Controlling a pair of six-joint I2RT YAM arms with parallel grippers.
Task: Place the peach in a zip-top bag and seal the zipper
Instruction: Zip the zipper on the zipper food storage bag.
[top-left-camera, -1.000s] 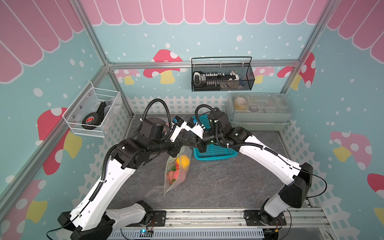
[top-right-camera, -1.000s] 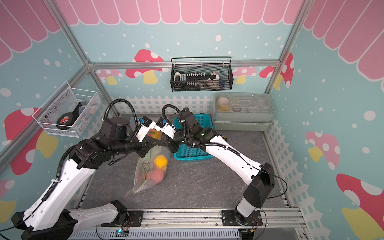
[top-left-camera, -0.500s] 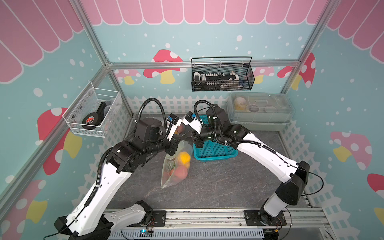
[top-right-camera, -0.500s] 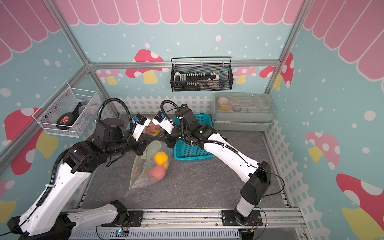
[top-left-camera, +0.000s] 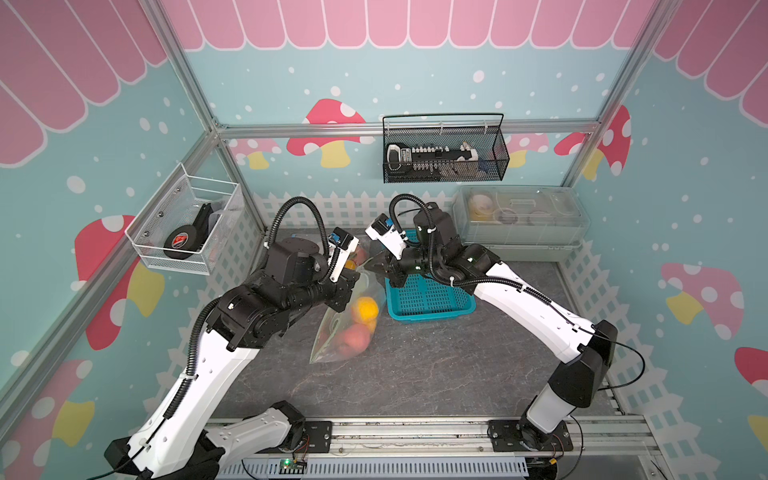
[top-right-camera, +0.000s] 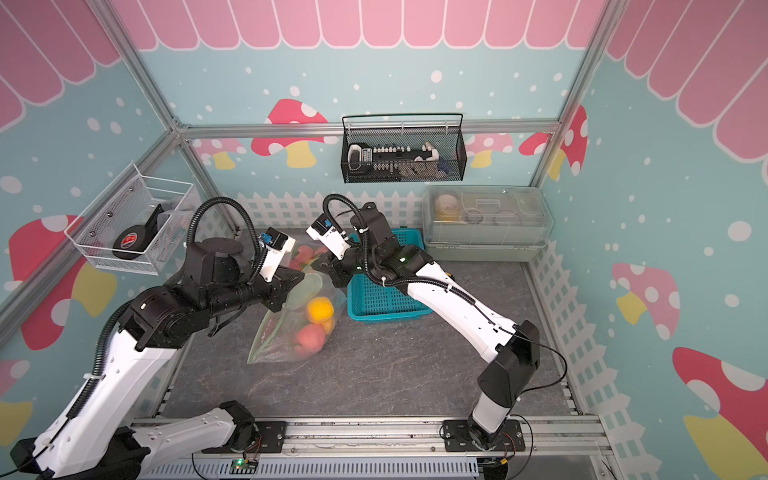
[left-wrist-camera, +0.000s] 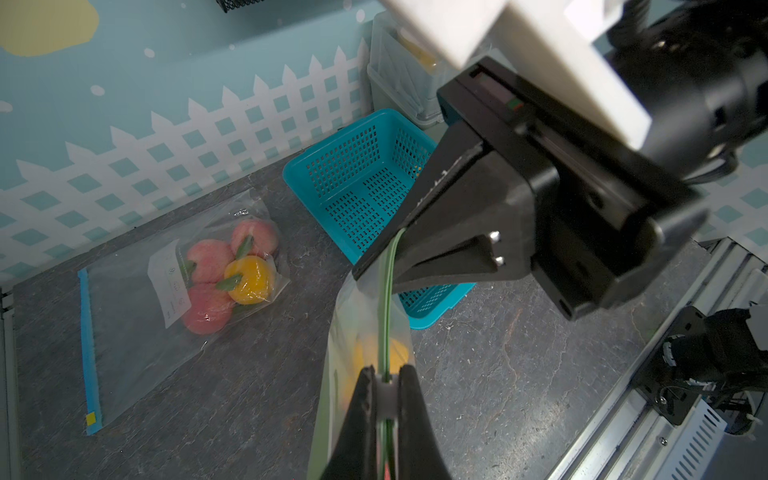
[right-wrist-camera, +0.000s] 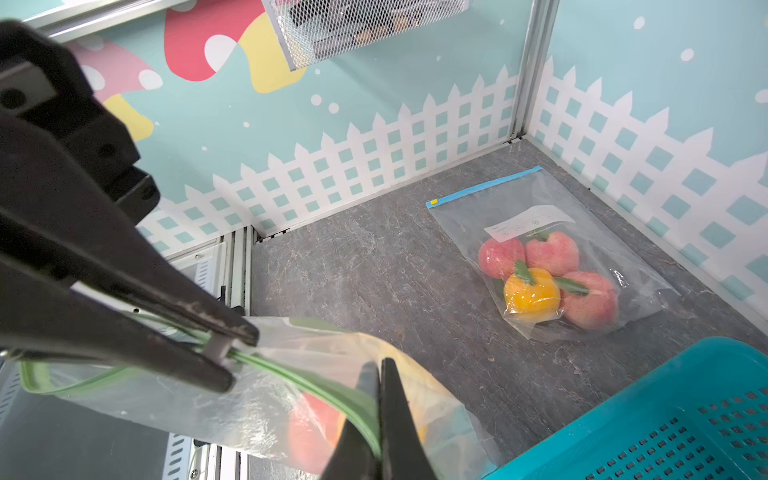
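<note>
Both grippers are clamped on one thing: the green zipper (left-wrist-camera: 387, 299) of the zip-top bag (top-left-camera: 328, 332). In my left wrist view the left gripper (left-wrist-camera: 385, 377) pinches the strip hard, jaws together with only the plastic between them. In the right wrist view the right gripper (right-wrist-camera: 379, 372) bites the same strip further along, its jaws shut as well. Between the two grips the zipper runs in a taut line. I cannot tell whether its tracks are pressed together there. Beyond the left gripper, the strip bows apart into a loop.

In both top views the bag hangs from that grip, slanting down, with its lower corner clear of the table (top-left-camera: 415, 374). The peach (top-right-camera: 311, 337) sits low inside the bag, with a yellow-orange fruit (top-right-camera: 320, 309) just above it, touching.

Just beside the hanging bag stands a teal basket (top-left-camera: 430, 293), under the right arm. A second bag (right-wrist-camera: 540, 195) with a blue zipper lies flat near the white fence (left-wrist-camera: 166, 137), well apart from the grippers. It holds three pink fruits and a yellow one.
</note>
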